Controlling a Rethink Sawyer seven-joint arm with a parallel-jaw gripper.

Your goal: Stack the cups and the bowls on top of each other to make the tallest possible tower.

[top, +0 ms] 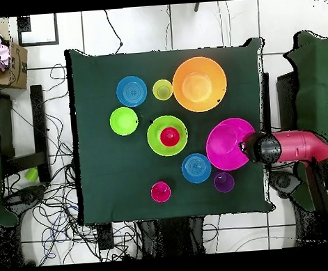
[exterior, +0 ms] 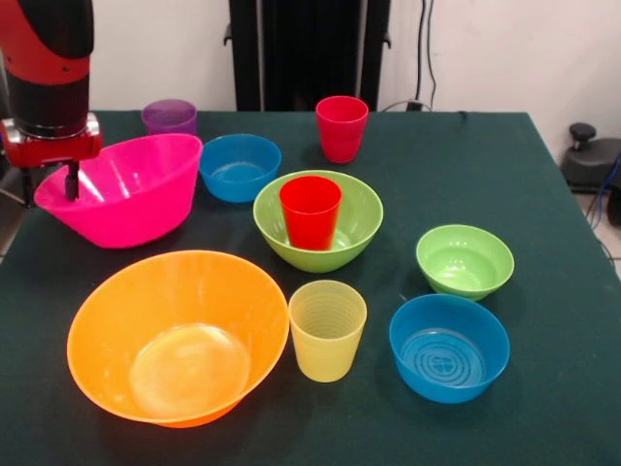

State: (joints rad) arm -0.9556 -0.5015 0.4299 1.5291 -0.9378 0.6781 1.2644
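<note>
My gripper (exterior: 71,183) grips the left rim of the hot pink bowl (exterior: 126,189), which hangs tilted at the table's left side; one black finger shows inside the rim. In the overhead view the gripper (top: 250,147) is at the bowl's (top: 227,145) right rim. The bright red cup (exterior: 310,211) stands upright inside the medium lime green bowl (exterior: 361,218) at the table's middle. The large orange bowl (exterior: 179,335) and ribbed yellow cup (exterior: 327,328) stand at the front.
A small green bowl (exterior: 464,260) and a blue bowl (exterior: 449,347) sit at the front right. Another blue bowl (exterior: 240,166), the purple cup (exterior: 170,116) and the pinkish-red cup (exterior: 342,127) stand at the back. The pink bowl is near the table's left edge.
</note>
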